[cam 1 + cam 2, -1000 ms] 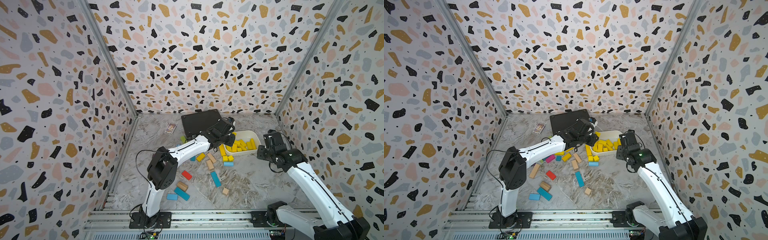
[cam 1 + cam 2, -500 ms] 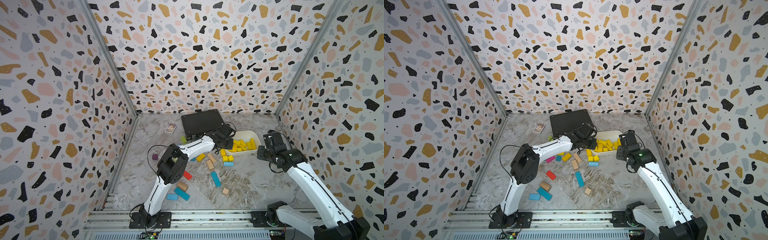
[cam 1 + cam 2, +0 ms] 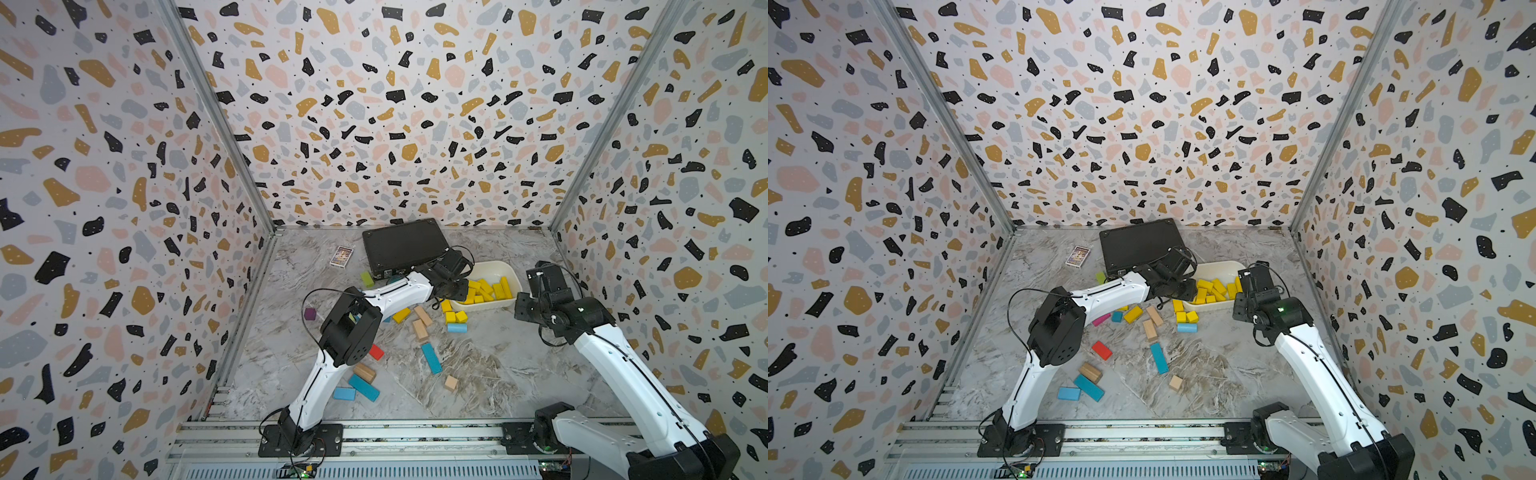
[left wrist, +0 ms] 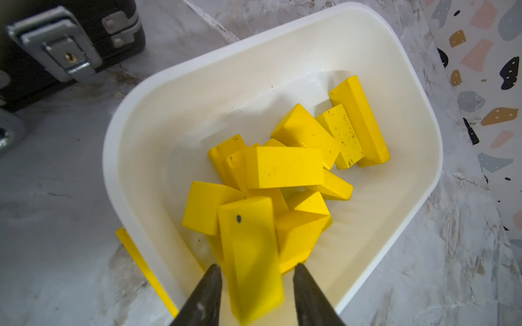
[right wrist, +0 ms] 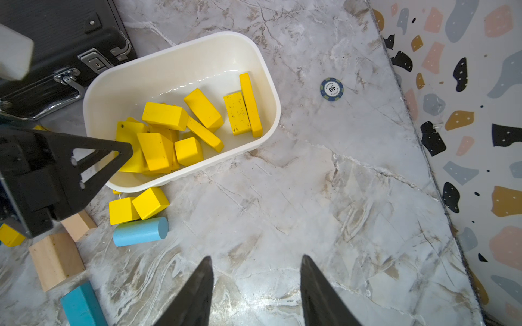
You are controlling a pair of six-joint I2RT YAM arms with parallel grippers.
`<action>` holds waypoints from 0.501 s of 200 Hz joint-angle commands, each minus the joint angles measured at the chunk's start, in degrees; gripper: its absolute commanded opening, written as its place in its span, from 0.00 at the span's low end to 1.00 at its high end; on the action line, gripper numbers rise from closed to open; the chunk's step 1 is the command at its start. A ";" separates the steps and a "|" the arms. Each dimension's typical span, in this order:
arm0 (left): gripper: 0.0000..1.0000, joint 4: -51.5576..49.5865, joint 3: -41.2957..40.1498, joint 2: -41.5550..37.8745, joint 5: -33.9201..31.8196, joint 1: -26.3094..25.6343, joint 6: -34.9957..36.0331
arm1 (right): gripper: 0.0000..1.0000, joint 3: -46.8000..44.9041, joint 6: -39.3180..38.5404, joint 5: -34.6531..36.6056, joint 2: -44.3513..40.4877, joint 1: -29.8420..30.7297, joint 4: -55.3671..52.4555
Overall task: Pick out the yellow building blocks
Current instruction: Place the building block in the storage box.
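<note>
Block in hand: a yellow bar (image 4: 250,254) hangs between the jaws of the left gripper (image 4: 257,266), over the near end of the white bin (image 4: 175,118).
Left jaws: parted a little wider than the bar, with a gap on one side; the hold looks released.
Release: best to open fully and wait over the bin until the bar settles. Then lift straight up, so the fingertips drag nothing over the low wall.
Heap: the yellow building blocks (image 4: 284,166) lie across most of the bin while one far corner is bare. A drop further in would be less likely to spill.
Outside the bin: two yellow cubes (image 5: 123,210) touch each other just beside the bin wall. A thin yellow strip (image 4: 144,271) lies against that wall, and another yellow block (image 3: 401,314) lies near the left arm.
Neighbours: a blue cylinder (image 5: 139,231) lies just beside the cubes, and tan blocks (image 5: 56,259) are near. A grip from above on the free faces seems wise.
Right jaws: the right gripper (image 5: 256,257) is wide and empty above the bare surface (image 5: 310,183).
</note>
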 commanded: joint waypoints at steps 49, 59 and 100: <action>0.57 3.04 -10.87 -21.83 -7.47 0.36 6.34 | 0.50 1.44 -5.25 -12.99 5.71 -0.18 1.86; 0.56 4.33 -14.73 -25.66 -8.69 0.65 5.22 | 0.48 2.05 -6.09 -16.63 8.41 -0.18 2.06; 0.53 8.30 -31.08 -39.16 -10.86 3.51 -1.83 | 0.44 5.02 -8.00 -25.07 18.81 3.34 2.65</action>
